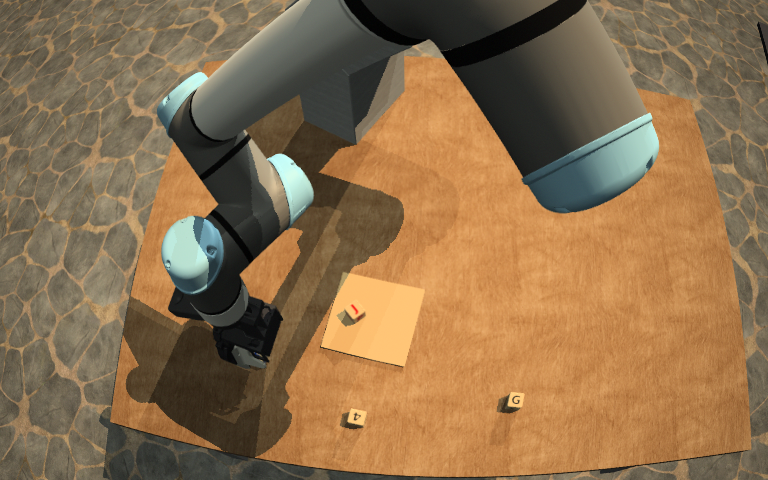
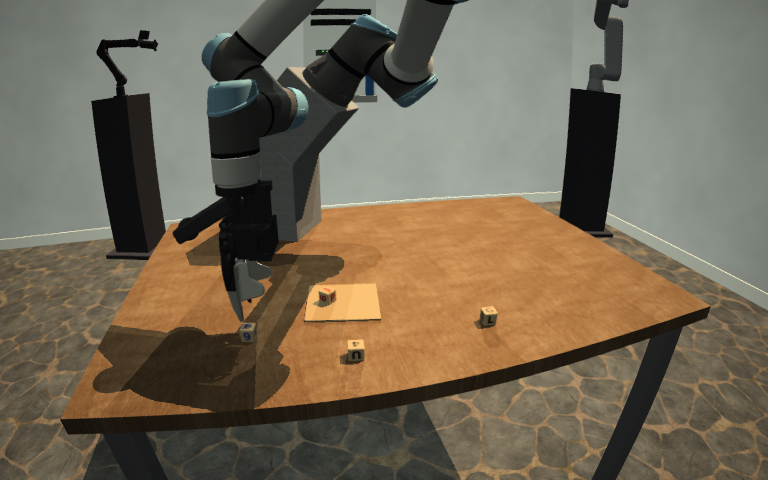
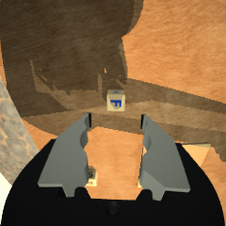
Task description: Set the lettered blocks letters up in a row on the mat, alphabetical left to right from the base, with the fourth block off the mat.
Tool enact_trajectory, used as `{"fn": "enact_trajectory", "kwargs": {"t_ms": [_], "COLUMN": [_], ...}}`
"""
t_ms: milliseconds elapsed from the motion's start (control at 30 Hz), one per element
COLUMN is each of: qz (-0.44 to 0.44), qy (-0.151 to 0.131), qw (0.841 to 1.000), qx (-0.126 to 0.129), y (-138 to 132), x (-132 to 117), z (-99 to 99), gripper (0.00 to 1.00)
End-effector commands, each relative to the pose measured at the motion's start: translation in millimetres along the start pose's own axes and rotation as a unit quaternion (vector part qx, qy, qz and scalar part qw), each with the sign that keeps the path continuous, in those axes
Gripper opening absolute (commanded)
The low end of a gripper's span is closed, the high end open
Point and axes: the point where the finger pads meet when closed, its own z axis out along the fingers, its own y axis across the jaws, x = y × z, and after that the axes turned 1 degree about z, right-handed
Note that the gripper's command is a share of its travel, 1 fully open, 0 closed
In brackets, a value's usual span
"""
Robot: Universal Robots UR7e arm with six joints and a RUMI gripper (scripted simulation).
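My gripper [image 1: 256, 363] [image 2: 245, 311] [image 3: 116, 114] is partly open and empty, above and a little to one side of a block with a blue F on top [image 2: 248, 332] [image 3: 116, 102]. That block stands in the arm's shadow, left of the mat [image 1: 390, 333] [image 2: 359, 305] [image 3: 197, 153], and is hidden in the top view. A block with a red mark on top [image 1: 355, 310] [image 2: 326, 296] sits turned on the mat's left part; I cannot read the mark. A block with what looks like a 4 on top [image 1: 356, 418] [image 2: 355, 351] stands in front of the mat. A G block [image 1: 514, 401] [image 2: 488, 316] stands far right.
The wooden table [image 1: 594, 316] [image 2: 453, 254] has its front edge beyond the 4 block. A grey pedestal [image 1: 328, 107] [image 2: 288, 186] stands at the back. In the wrist view, another block [image 3: 92, 176] shows partly behind the left finger.
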Motion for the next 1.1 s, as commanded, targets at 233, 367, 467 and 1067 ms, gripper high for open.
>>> {"fn": "enact_trajectory", "kwargs": {"t_ms": [233,367,467,1067], "qz": [-0.001,-0.001,-0.001,0.000], "qy": [0.001,0.001,0.001,0.001], "qw": [1.000,1.000,1.000,1.000], "qx": [0.002,0.002,0.002,0.002], "y": [-2,-2,-2,-2], "x": [0,0,0,0], "z": [14.4,18.1,19.9,21.0], "gripper": [0.37,0.37,0.37,0.37]}}
